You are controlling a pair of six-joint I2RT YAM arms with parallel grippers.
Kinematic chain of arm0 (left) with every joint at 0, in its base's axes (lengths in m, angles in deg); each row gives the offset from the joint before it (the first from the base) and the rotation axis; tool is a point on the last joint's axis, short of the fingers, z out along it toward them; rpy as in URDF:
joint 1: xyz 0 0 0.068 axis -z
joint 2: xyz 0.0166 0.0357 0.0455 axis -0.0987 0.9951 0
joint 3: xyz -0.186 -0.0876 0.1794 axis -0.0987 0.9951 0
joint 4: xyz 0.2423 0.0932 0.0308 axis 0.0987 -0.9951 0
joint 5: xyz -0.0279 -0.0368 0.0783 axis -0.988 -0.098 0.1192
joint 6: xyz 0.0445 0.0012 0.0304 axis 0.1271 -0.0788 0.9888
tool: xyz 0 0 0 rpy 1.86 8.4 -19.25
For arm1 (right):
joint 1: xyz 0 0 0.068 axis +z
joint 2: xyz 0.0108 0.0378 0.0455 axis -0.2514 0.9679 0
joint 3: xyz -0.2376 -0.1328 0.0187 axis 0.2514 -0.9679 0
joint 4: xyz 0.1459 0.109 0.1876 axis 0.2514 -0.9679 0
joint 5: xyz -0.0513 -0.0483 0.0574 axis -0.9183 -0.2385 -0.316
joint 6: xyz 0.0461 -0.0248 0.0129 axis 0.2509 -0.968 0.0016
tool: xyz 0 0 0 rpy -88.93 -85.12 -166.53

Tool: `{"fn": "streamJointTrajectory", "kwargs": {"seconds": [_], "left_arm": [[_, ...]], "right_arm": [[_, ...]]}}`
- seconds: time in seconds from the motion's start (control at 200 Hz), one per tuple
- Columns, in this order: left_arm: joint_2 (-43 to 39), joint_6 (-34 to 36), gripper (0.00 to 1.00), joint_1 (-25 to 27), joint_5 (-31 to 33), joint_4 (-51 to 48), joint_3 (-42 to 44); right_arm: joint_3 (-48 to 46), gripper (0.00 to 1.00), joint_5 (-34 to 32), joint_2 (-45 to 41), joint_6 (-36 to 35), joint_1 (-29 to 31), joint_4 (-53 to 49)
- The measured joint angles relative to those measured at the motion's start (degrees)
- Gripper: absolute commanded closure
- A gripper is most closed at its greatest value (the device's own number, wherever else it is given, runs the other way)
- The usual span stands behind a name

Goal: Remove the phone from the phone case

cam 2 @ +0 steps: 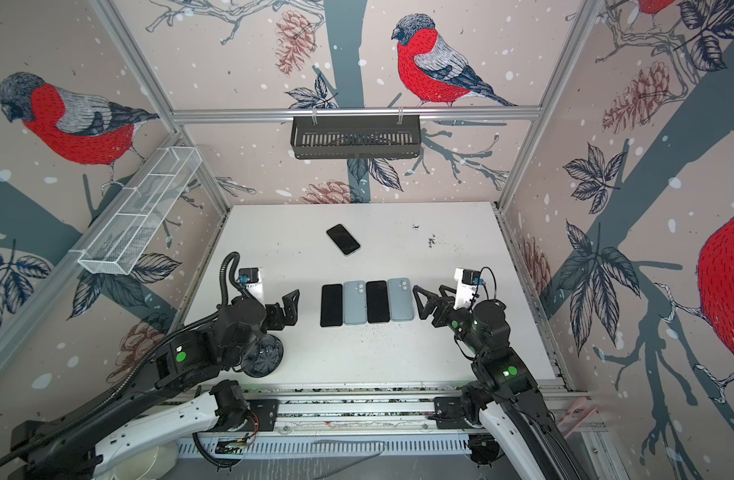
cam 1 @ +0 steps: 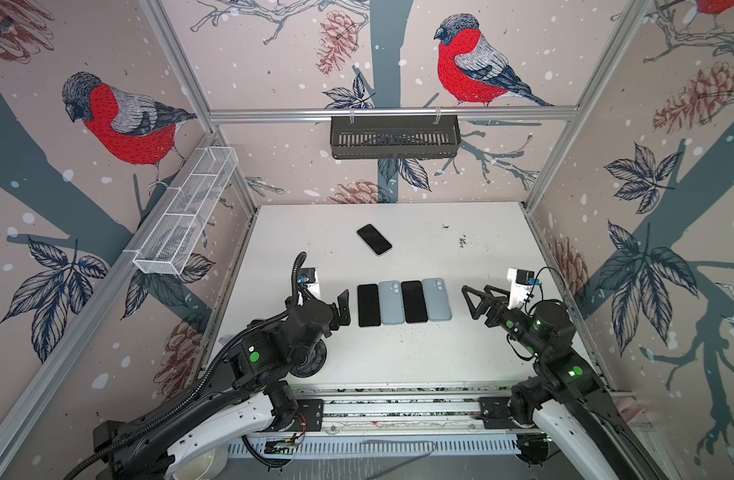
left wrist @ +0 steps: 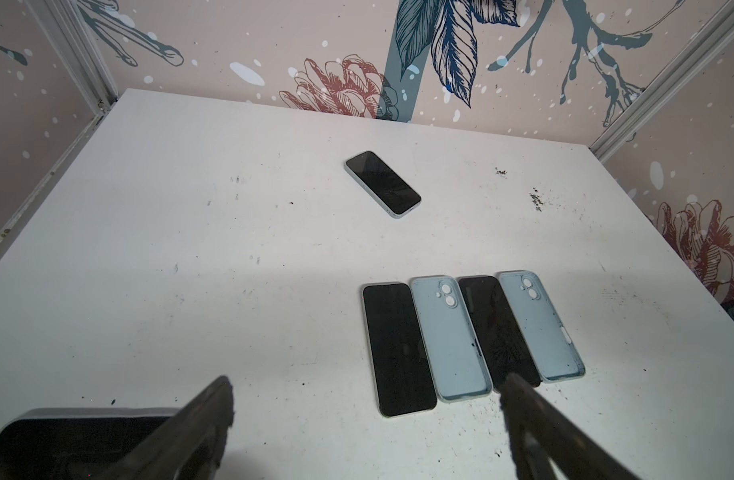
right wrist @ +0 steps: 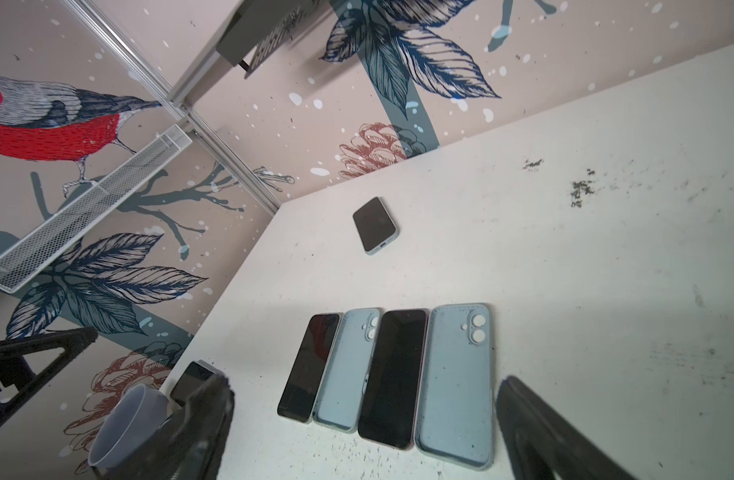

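Note:
A phone in its light blue phone case (cam 1: pixel 374 239) lies screen up and askew at the back middle of the white table (cam 1: pixel 461 357), also seen in the wrist views (left wrist: pixel 383 183) (right wrist: pixel 375 224). Nearer the front is a row of two bare black phones (cam 1: pixel 368 305) (cam 1: pixel 414 301) alternating with two empty light blue cases (cam 1: pixel 391 302) (cam 1: pixel 437 299). My left gripper (cam 1: pixel 343 308) (left wrist: pixel 367 380) is open just left of the row. My right gripper (cam 1: pixel 470 303) (right wrist: pixel 365 382) is open just right of it. Neither gripper holds anything.
A black slotted basket (cam 1: pixel 394 137) hangs on the back rail, and a white wire basket (cam 1: pixel 186 212) is on the left wall. A round cup (cam 2: pixel 261 357) sits under the left arm. Dark specks (cam 1: pixel 463 241) dot the table's back right.

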Motion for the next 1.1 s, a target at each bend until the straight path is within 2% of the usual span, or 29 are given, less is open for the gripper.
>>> {"fn": "streamJointTrajectory", "kwargs": {"seconds": [0.27, 0.415, 0.971, 1.101], "left_arm": [[-1.1, -1.3, 0.01, -1.3, 0.5, -3.0, -0.1], [1.1, -1.4, 0.01, -4.7, 0.2, -4.8, -1.5], [9.6, 3.0, 0.01, -30.0, -13.5, -5.9, -3.7], [10.3, 2.1, 0.01, -33.8, -16.2, -5.7, -3.1]], "right_arm": [[4.0, 0.0, -3.9, -0.3, -1.7, 0.0, -6.0], [4.3, 0.0, -4.6, -0.3, -1.7, 0.0, -7.8], [1.8, 0.0, 0.1, -3.3, -0.1, 0.0, -8.3], [-0.1, 0.0, 1.6, -3.7, 1.1, 0.0, -6.6]]}}
